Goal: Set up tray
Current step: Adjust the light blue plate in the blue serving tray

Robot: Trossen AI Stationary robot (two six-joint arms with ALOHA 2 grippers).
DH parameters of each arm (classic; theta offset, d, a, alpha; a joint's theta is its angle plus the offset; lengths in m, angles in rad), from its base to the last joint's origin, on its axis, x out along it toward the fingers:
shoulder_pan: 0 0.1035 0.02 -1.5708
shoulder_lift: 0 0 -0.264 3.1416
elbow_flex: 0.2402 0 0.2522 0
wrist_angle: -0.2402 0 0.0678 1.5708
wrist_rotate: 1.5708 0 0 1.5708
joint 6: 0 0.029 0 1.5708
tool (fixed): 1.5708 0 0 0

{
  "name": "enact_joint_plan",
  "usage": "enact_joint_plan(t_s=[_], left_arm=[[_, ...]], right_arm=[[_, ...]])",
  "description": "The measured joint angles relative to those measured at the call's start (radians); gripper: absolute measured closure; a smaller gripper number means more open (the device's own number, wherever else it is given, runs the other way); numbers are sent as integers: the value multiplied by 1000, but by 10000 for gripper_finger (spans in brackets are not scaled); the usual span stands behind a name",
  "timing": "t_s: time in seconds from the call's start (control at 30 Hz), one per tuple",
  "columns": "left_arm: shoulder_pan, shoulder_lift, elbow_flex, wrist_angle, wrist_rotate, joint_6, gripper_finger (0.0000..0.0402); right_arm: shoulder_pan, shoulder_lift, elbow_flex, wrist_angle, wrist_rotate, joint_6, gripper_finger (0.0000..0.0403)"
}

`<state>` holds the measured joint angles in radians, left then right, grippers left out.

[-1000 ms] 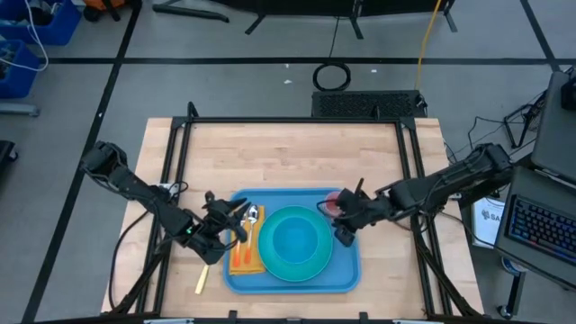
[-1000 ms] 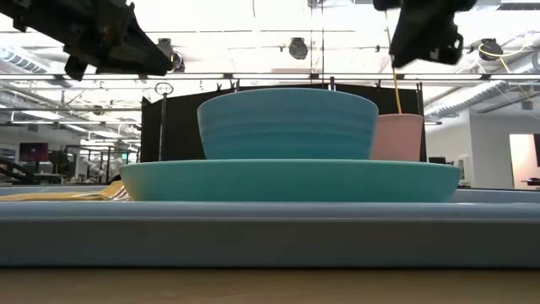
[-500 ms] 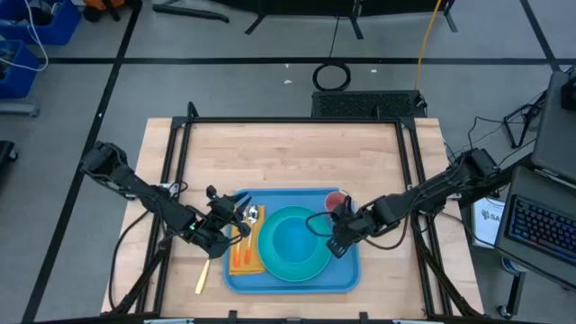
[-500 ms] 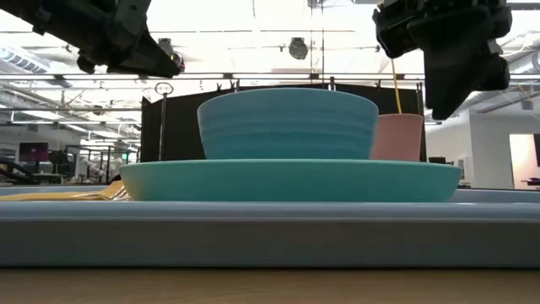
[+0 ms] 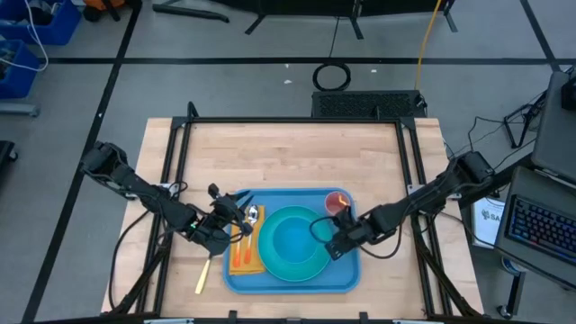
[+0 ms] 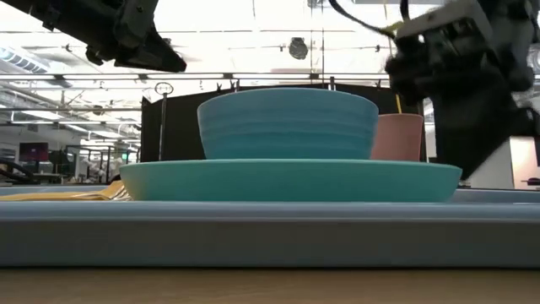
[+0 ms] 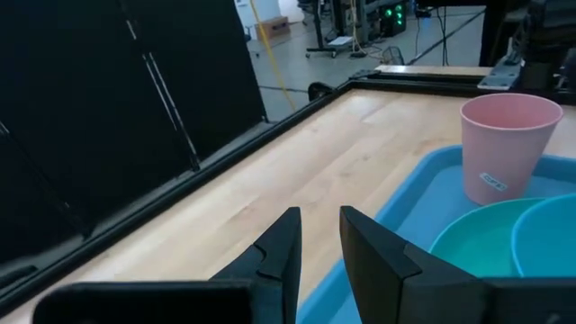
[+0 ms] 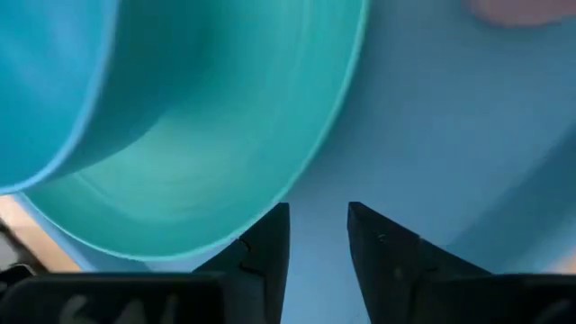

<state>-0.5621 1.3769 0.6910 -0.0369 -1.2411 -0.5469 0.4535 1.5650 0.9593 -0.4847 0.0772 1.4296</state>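
High view shows the blue tray [image 5: 346,274] lying at the near middle of the wooden table [image 5: 288,153], between the two arms. On it stand a turquoise plate [image 5: 310,263] with a bowl [image 5: 292,238] inside, a pink cup [image 5: 337,201] at the far right corner, and an orange napkin [image 5: 243,259] with a spoon [image 5: 251,216] at the left side.

The right gripper [image 5: 333,245] is low over the right part of the tray, just beside the rim of the plate, and the cup is a little beyond it. In the right wrist view its two fingers [image 8: 261,247] stand slightly apart with nothing between them; under them is the tray floor, and the plate edge is just ahead of them.

The left gripper [image 5: 225,220] hangs above the left edge of the tray, high over the napkin and the spoon. In the left wrist view its fingers [image 7: 369,256] have a narrow gap and hold nothing. A yellow stick-shaped thing [image 5: 202,279] lies on the table on the near side of this gripper, just outside the tray.
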Motion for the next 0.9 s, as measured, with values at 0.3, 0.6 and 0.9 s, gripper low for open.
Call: enact_joint_plan(t_s=[0.3, 0.6, 0.9], left_arm=[[1, 0, 0, 5, 7, 19, 316], [1, 0, 0, 4, 28, 19, 316], [1, 0, 0, 4, 42, 14, 316]], right_arm=[[3, -5, -217, 344, -67, 155, 266], [14, -27, -229, 373, -89, 167, 238], [21, -89, -229, 400, 12, 154, 231]])
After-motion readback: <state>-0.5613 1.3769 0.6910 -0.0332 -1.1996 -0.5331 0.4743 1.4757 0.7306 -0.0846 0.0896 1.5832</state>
